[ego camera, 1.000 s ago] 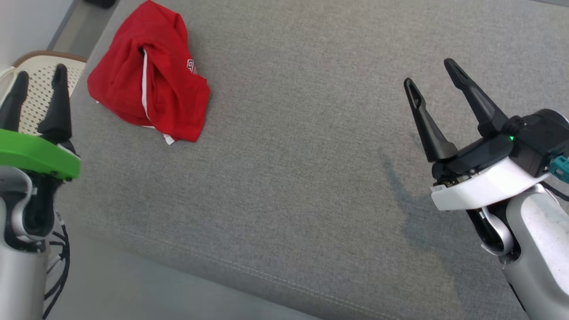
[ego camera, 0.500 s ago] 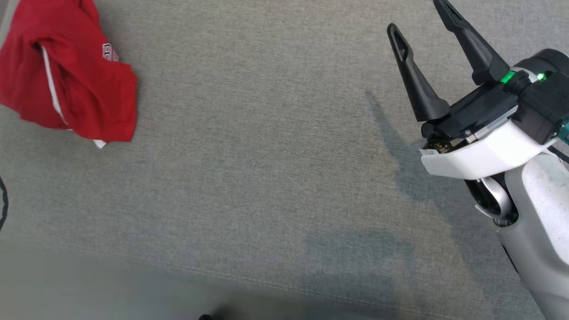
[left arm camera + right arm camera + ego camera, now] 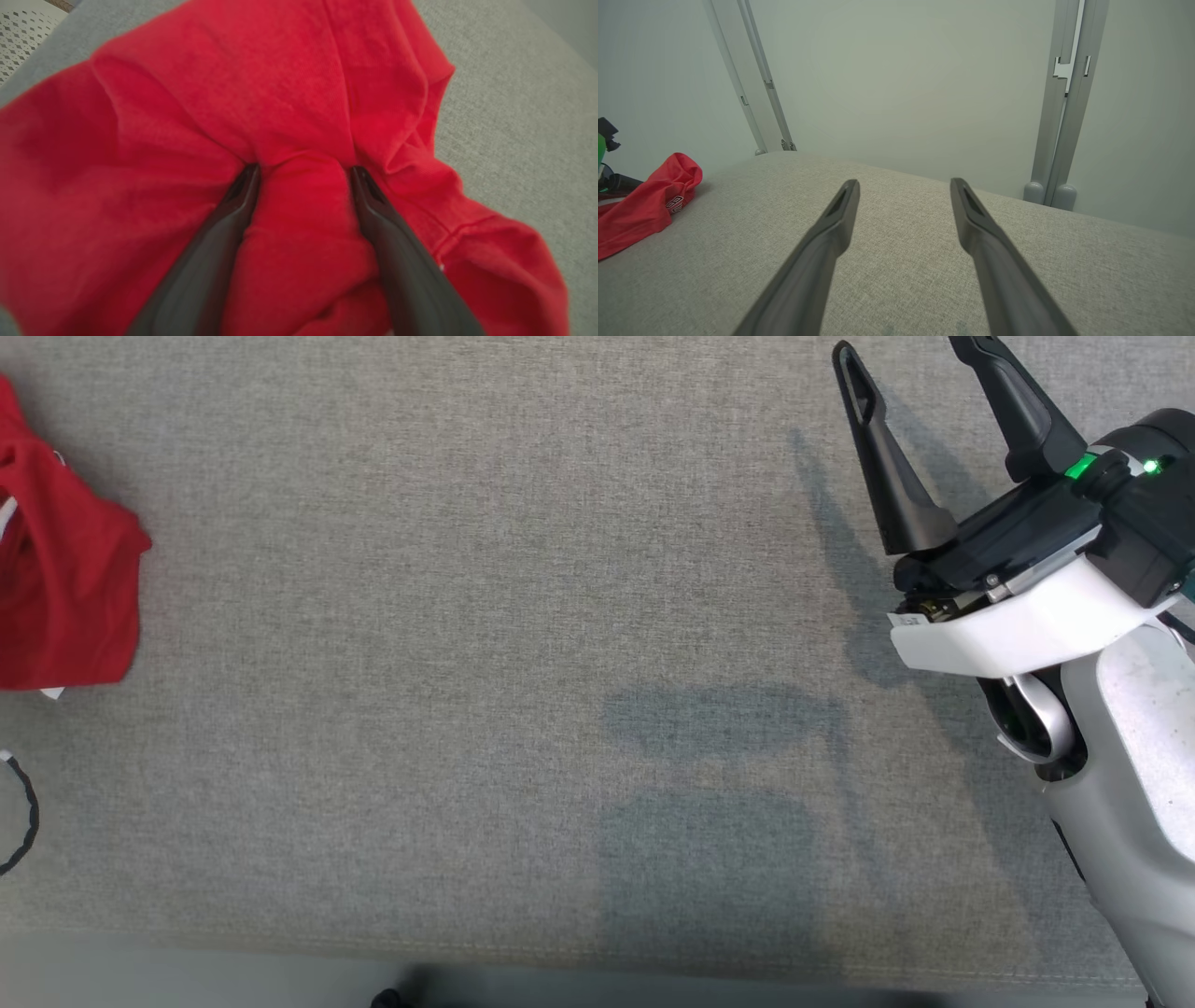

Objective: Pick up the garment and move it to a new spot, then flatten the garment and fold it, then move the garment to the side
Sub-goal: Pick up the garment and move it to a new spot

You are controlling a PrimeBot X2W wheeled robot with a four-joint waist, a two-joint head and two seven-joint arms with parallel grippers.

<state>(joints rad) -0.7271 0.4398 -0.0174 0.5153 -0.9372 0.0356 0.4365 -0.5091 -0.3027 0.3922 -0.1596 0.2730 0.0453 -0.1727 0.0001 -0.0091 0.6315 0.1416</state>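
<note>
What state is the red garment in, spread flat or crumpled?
Crumpled: the red garment lies bunched in folds on the grey cushion, and the open left pincer presses into it, straddling a ridge of cloth.

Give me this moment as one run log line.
left hand: open, fingers pressed into red garment, fold between them | right hand: open, empty, over grey fabric surface | garment: crumpled, not yet lifted

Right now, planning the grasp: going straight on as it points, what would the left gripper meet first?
The crumpled red fabric garment: the left gripper, fingers open, seems pressed into it, a fold between them; probably the grey woven surface lies beneath.
</note>
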